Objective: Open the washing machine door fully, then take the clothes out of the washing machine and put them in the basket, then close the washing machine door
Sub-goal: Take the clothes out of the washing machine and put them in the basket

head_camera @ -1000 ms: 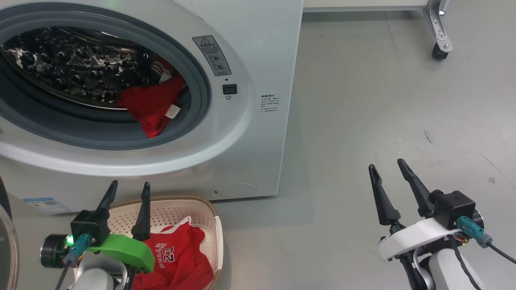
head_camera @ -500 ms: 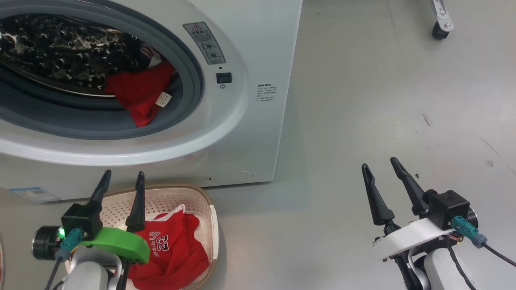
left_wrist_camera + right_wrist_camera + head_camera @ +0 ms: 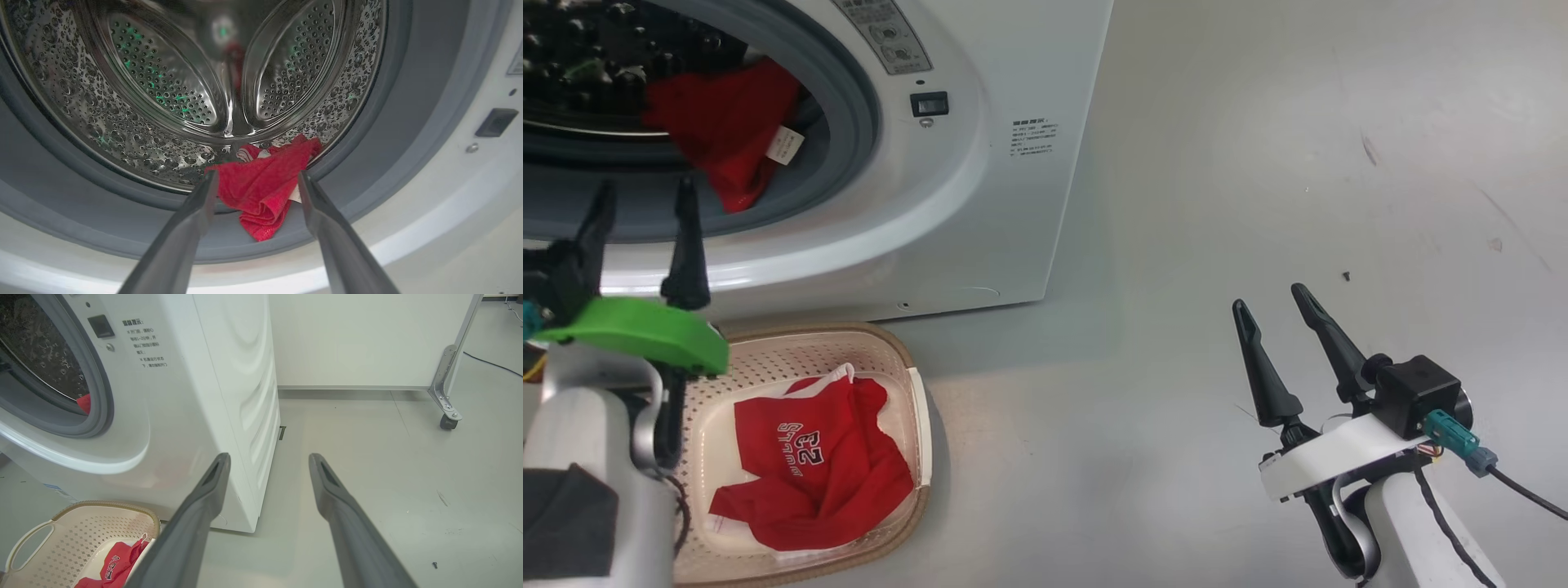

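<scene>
The white washing machine (image 3: pixel 996 204) stands at the upper left with its drum open; the washing machine door is out of view. Red clothes (image 3: pixel 719 139) hang over the grey gasket at the drum's lower right. My left gripper (image 3: pixel 645 192) is open in front of the drum mouth. In the left wrist view its fingertips (image 3: pixel 257 175) frame the red clothes (image 3: pixel 261 188) without touching them. The cream basket (image 3: pixel 809 330) sits on the floor below, holding a red jersey (image 3: pixel 809 457) with number 23. My right gripper (image 3: pixel 1268 298) hangs open and empty over bare floor to the right.
A panel on a metal leg with a caster (image 3: pixel 447 422) stands behind the machine to the right. In the right wrist view the basket (image 3: pixel 102 526) lies close against the machine's front base (image 3: pixel 229 375). Grey floor stretches right of the machine.
The head camera has shifted, sliding the scene up and left. My left gripper has moved forward from over the basket to the drum mouth. The right gripper has lowered and turned slightly.
</scene>
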Tool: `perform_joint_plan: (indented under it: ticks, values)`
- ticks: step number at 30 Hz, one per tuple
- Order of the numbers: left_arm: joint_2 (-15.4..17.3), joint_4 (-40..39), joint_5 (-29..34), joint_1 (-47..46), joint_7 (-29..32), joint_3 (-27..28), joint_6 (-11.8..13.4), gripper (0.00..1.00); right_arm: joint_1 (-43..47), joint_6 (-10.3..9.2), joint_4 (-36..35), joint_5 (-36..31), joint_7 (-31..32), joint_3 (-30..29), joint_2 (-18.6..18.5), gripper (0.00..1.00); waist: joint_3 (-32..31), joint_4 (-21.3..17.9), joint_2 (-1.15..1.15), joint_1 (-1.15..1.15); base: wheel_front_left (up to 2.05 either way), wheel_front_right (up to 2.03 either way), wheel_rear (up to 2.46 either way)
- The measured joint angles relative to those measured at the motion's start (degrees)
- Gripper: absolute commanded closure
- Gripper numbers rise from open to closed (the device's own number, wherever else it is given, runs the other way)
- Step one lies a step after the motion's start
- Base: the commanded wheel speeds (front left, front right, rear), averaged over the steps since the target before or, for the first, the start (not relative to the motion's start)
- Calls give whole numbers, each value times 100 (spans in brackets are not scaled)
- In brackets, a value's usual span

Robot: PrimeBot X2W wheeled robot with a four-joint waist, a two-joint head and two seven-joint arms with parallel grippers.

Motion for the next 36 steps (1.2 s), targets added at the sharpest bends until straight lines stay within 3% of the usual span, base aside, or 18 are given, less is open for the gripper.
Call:
perform_joint_plan:
  ticks: [9,27,36]
  values:
    - [379,268,-64,-930,862,3,-63,0,-238,0,-2,68,0,104,33,0,452,-353,0,0,0,0,0]
    - [515,1235,-380,-2332,2359,-175,-124,0,-550,0,-20,85,0,131,54,0,968,-700,0,0,0,0,0]
    - [599,1681,-404,-2885,2684,-73,-102,0,-672,0,-22,86,0,205,75,0,1172,-817,0,0,0,0,0]
